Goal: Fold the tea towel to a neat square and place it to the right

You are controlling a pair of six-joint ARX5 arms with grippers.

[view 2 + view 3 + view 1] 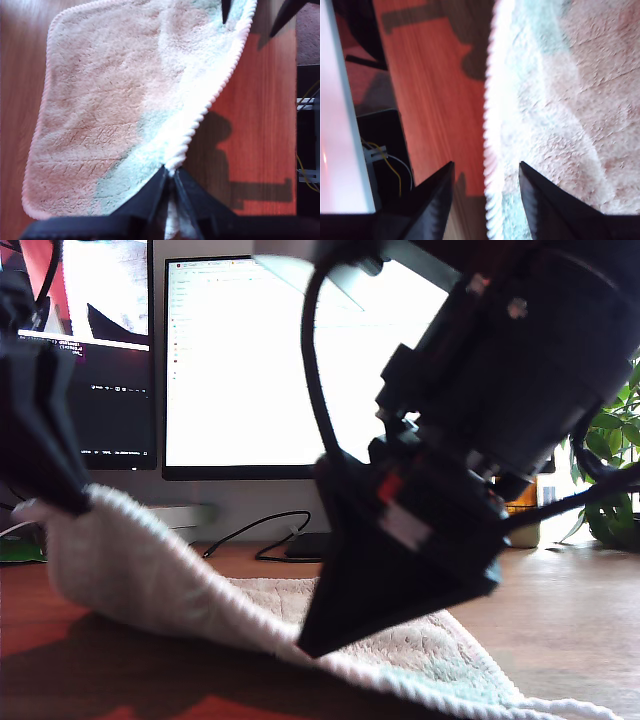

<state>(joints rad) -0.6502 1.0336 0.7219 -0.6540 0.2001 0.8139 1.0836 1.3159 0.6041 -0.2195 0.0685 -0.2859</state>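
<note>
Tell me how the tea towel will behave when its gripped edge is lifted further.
Probably floppy: the tea towel already sags from its raised corner down to the desk. Likely light, as my first gripper holds it by the hem alone. The fluffy pile should grip rather than slip, though the slack part may drag.

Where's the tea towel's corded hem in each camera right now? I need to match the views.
Exterior view: the corded hem runs along the tea towel's lifted near edge.
First wrist view: the hem leads into my first gripper's shut jaws.
Second wrist view: the hem lies between my second gripper's open jaws.
Shared landmark: the wooden desk.
</note>
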